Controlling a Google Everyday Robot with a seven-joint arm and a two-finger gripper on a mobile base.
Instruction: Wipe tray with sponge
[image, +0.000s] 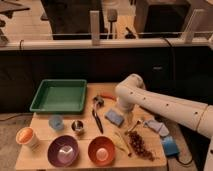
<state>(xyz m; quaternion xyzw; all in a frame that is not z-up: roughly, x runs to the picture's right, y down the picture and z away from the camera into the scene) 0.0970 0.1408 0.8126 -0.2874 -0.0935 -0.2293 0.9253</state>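
The sponge lies flat on the worktop, just beside the gripper on its tray side, its long axis slanting across the view. The fingers stand apart, holding nothing. The tray sits farther off the same way.

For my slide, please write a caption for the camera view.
Gripper hovers by the sponge, right of the green tray.

txt: none legible | labels/brands: none readable | nos./signs: none readable on any obj.
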